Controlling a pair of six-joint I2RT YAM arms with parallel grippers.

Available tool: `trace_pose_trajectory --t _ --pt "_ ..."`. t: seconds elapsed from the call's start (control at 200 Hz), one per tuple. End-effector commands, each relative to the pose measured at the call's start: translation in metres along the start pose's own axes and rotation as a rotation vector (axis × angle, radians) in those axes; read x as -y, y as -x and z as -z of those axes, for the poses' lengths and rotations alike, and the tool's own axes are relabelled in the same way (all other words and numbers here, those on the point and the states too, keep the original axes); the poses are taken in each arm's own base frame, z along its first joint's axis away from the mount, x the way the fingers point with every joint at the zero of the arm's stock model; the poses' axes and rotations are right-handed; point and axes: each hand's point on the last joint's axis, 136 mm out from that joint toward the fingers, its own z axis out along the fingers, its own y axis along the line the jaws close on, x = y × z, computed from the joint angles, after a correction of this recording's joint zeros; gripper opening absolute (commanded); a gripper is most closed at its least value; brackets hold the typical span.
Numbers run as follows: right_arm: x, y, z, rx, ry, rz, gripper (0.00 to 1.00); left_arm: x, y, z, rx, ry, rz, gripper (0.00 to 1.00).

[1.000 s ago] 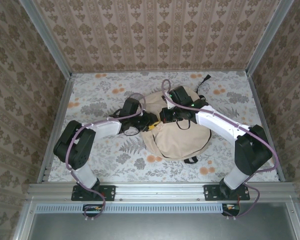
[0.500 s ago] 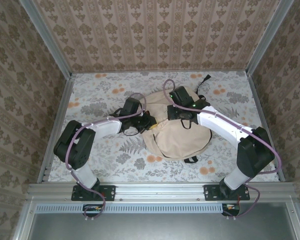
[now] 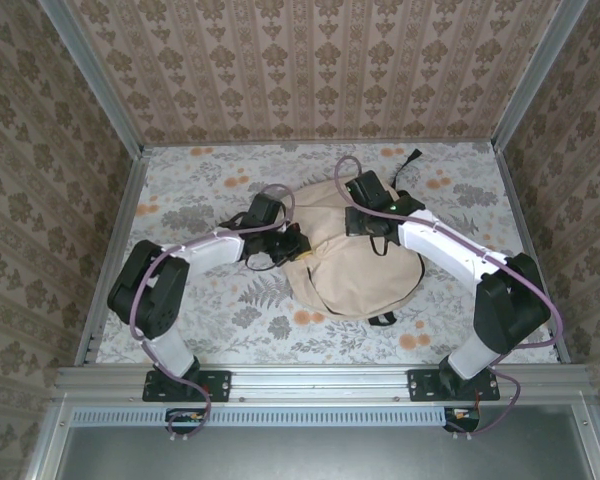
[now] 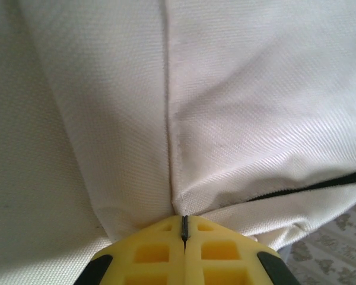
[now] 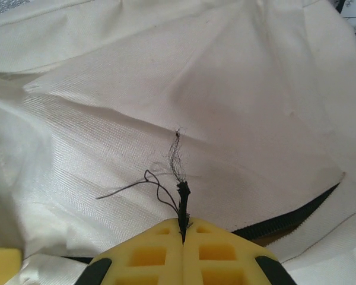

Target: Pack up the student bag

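The student bag (image 3: 365, 275), a large cream fabric backpack, lies in the middle of the table. My left gripper (image 3: 298, 246) is at its left edge, shut on a pinch of the cream fabric (image 4: 237, 89) at a seam, just above the black zip line (image 4: 338, 181). My right gripper (image 3: 370, 230) is over the bag's upper middle. In the right wrist view this gripper (image 5: 183, 223) is shut on a frayed black zip pull cord (image 5: 181, 193), with the zip (image 5: 291, 218) running off to the right.
A black strap end (image 3: 412, 158) sticks out behind the bag at the back right, and a black buckle (image 3: 382, 320) shows at its near edge. Metal rails (image 3: 120, 230) and patterned walls close in the floral table (image 3: 200, 320) on three sides.
My right gripper has slid to the right across the bag's top, holding the zip pull cord. The left gripper has stayed at the bag's left edge.
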Motion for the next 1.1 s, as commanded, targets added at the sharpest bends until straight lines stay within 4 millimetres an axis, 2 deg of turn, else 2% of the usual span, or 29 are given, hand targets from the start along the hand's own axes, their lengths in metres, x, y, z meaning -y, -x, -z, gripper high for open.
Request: trace_pose_trajectory --t 0.0,0.135,0.315,0.555,0.735,0.975,1.095 --pt "0.008 0.013 0.010 0.044 0.008 -0.027 0.00 0.025 -0.005 0.019 0.010 0.024 -0.174 0.16" --pt "-0.005 0.009 0.010 0.022 0.083 -0.032 0.00 0.043 -0.007 0.022 0.012 0.022 -0.292 0.30" --pt "-0.008 0.009 0.011 0.007 0.138 -0.063 0.00 0.061 -0.009 0.019 0.017 -0.014 -0.465 0.38" --pt "-0.012 0.009 0.009 -0.028 0.218 -0.118 0.00 0.063 -0.001 0.006 0.045 0.015 -0.782 0.44" --pt "-0.012 0.010 0.009 -0.038 0.249 -0.153 0.00 0.068 0.003 -0.007 0.000 -0.041 -0.830 0.45" --pt "-0.009 0.011 0.008 -0.045 0.251 -0.169 0.00 0.070 -0.006 -0.018 -0.068 -0.119 -0.833 0.44" --pt "-0.004 0.012 0.007 -0.040 0.231 -0.175 0.00 0.057 0.000 -0.023 -0.064 -0.048 -0.814 0.31"
